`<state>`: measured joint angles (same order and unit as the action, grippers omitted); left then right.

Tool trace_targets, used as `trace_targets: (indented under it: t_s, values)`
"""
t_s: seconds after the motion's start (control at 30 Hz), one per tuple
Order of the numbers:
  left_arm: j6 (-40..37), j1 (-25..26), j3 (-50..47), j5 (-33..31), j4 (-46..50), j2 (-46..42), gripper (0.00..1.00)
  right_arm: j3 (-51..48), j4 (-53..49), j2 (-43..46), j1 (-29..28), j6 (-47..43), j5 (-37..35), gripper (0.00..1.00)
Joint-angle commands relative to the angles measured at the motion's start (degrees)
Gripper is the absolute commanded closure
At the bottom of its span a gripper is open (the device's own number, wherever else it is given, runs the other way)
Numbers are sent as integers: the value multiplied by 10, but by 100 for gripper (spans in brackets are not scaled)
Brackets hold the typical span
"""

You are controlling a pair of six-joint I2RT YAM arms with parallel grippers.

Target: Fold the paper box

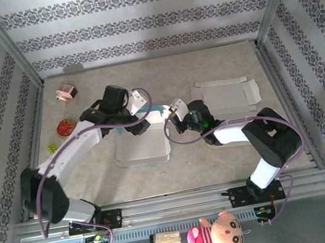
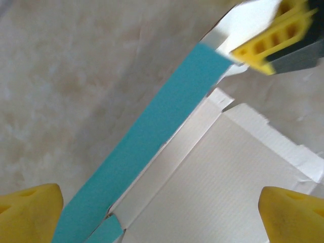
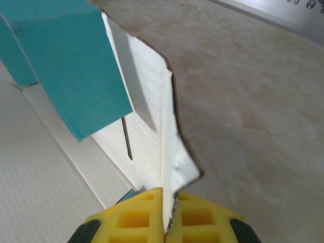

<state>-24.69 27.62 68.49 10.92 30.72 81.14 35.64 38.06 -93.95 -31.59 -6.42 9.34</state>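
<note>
You are pinching a flap of the box, lying mid-way across the table, in the right gripper, jaws pressed on it, while the left gripper is hovering over the box, jaws spread.

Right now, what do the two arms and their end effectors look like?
The left arm and right arm have white links, black joints and looping purple cables. The left end effector and right end effector have yellow fingertips, the right's with square holes.
</note>
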Motion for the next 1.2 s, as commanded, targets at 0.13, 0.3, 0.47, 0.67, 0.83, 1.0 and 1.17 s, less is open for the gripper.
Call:
trace_targets:
  t_s: [0.13, 0.3, 0.47, 0.67, 0.83, 1.0, 1.17]
  values:
    - [-150, -5, -15, 46, 20, -26, 1, 19, 30, -15, 4, -3, 19, 96]
    - [-203, -6, 30, -3, 36, 68, 0, 24, 32, -19, 3, 4, 29, 96]
    - [-206, -17, 42, 6, -19, 117, 0, 23, 31, -18, 4, 3, 40, 96]
    - [-196, -21, 43, -17, -26, 145, 8, 26, 28, -16, 4, 3, 45, 96]
    - [-158, -21, 42, -17, -6, 142, 38, 30, 27, -18, 3, 9, 23, 96]
    - [-64, -21, 56, -10, 23, 149, 49, 44, 9, -23, -2, 24, -42, 95]
    - [18, -16, 59, -24, 19, 161, 64, 60, -4, -31, -20, 30, -82, 95]
